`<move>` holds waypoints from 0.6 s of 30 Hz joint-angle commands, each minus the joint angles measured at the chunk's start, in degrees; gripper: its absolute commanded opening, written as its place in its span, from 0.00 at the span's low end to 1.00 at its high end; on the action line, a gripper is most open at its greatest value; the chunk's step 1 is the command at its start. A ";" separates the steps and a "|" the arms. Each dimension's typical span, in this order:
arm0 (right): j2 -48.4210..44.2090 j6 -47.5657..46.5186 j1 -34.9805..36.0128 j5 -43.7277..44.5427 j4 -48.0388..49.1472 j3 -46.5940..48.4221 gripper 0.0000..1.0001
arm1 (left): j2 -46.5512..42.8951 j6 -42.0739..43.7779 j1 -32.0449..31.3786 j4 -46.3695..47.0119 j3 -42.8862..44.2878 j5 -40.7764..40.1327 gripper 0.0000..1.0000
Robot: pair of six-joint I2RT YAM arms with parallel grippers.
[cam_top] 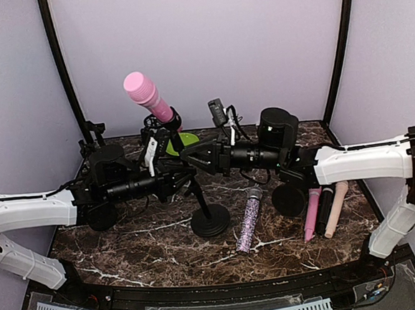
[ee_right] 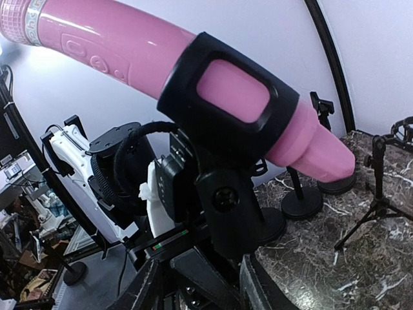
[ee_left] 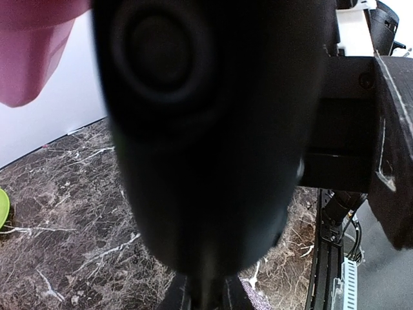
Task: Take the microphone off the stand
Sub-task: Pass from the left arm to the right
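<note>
Pink mic (cam_top: 145,95) sits in the black clip (ee_right: 226,106) atop the stand (cam_top: 200,198), tilted, head up-left, tail poking out the low side. Left end effector (cam_top: 180,177) is closed, on the pole as far as I can see. Right end effector (cam_top: 188,154) has its fingers apart either side of the neck just under the clip, contact unclear. Risk imo: the clip wraps the body snugly, so a pull could drag the whole stand. If the left one slips, the round base (cam_top: 211,223) could tip toward the glitter mic (cam_top: 248,220) lying near it. Both wrists crowd the pole and could knock each other. Free room is up-left along the mic's axis, toward the back wall (cam_top: 206,40). The worktop (cam_top: 128,240) on the right holds three more mics (cam_top: 324,209).
</note>
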 commanded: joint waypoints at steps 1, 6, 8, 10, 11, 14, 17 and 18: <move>1.85 -2.51 0.55 1.46 -0.31 2.98 0.40 | -2.39 -1.00 0.27 7.31 2.50 3.12 0.00; 3.19 -3.41 0.64 2.46 -1.65 4.02 0.38 | -2.37 -0.95 0.30 6.95 2.85 3.90 0.00; 3.25 -3.59 0.64 3.18 -1.79 3.86 0.39 | -2.48 -0.91 0.26 6.80 2.87 3.60 0.00; 3.38 -3.84 0.64 3.93 -2.20 3.76 0.40 | -2.55 -0.80 0.28 6.77 2.87 3.40 0.00; 3.45 -3.91 0.64 4.42 -2.41 3.85 0.40 | -2.58 -0.79 0.29 6.77 2.83 3.37 0.00; 3.85 -4.26 0.64 5.59 -2.99 3.85 0.40 | -2.74 -0.69 0.27 6.77 2.79 3.11 0.00; 4.08 -4.46 0.64 6.92 -3.24 3.85 0.41 | -2.86 -0.61 0.27 6.62 2.74 2.82 0.00; 4.16 -4.46 0.64 7.19 -3.22 3.85 0.41 | -2.94 -0.49 0.29 6.49 2.76 2.81 0.00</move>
